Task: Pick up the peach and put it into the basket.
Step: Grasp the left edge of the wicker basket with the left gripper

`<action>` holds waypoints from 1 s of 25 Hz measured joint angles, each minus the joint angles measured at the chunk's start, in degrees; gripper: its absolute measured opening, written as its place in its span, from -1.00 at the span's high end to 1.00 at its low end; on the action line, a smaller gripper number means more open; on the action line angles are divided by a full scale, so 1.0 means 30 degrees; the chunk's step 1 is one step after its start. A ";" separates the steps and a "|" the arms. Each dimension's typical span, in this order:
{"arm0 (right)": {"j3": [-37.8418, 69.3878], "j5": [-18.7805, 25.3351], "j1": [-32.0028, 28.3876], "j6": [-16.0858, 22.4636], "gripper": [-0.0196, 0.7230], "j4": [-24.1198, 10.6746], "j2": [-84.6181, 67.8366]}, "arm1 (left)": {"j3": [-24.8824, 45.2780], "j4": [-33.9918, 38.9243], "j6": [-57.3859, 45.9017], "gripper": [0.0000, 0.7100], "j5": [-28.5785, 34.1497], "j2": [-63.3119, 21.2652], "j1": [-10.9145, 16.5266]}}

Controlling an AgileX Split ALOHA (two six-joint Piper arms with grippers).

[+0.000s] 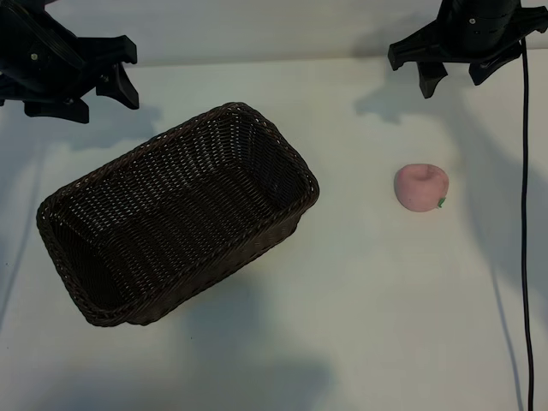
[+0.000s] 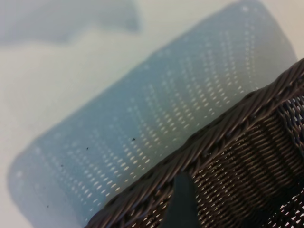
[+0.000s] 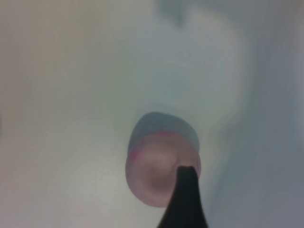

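The peach (image 1: 421,187) is a small pale-pink fruit with a green mark, lying on the white table right of centre. The dark-brown woven basket (image 1: 282,147) sits slanted at left centre with nothing inside. My right gripper (image 1: 455,82) hangs open at the back right, above and behind the peach, touching nothing. In the right wrist view the peach (image 3: 156,166) lies below, partly covered by one dark fingertip (image 3: 186,199). My left gripper (image 1: 97,101) is open at the back left, behind the basket. In the left wrist view, the braided basket rim (image 2: 228,123) runs beneath one fingertip (image 2: 183,204).
The white table (image 1: 368,325) spreads around both objects. A black cable (image 1: 525,214) runs down the right side, right of the peach. Arm shadows fall on the table at the back and front.
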 joint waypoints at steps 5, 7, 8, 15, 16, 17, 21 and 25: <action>0.0000 0.0000 0.0000 0.0000 -0.61 0.0000 0.0000 | 0.0000 0.0000 0.0000 -0.66 -0.1276 0.0000 0.0000; 0.0000 0.0000 0.0000 -0.0019 -0.61 0.0000 0.0000 | 0.0000 0.0108 0.0000 -0.66 -0.0961 0.0000 0.0000; 0.0000 0.0000 0.0000 -0.0051 -0.61 0.0000 0.0000 | 0.0000 0.0224 -0.0039 -0.66 -0.0661 0.0000 0.0000; 0.0000 0.0000 0.0000 -0.0191 -0.61 0.0000 0.0000 | 0.2141 0.2034 -0.1410 -0.66 -0.0270 -0.2120 0.0000; 0.0000 0.0000 0.0000 -0.0191 -0.61 0.0000 0.0000 | 0.2952 0.2246 -0.1726 -0.66 -0.0549 -0.2953 0.0000; 0.0000 0.0000 0.0000 -0.0207 -0.61 0.0000 0.0000 | 0.3979 0.2367 -0.2003 -0.66 -0.0930 -0.3676 0.0000; 0.0000 0.0000 0.0000 -0.0272 -0.61 0.0000 0.0000 | 0.7952 0.2632 -0.3402 -0.66 -0.2334 -0.7217 0.0000; 0.0000 0.0000 0.0000 -0.0361 -0.61 0.0000 0.0000 | 1.1091 0.2651 -0.4919 -0.66 -0.3720 -0.9969 0.0000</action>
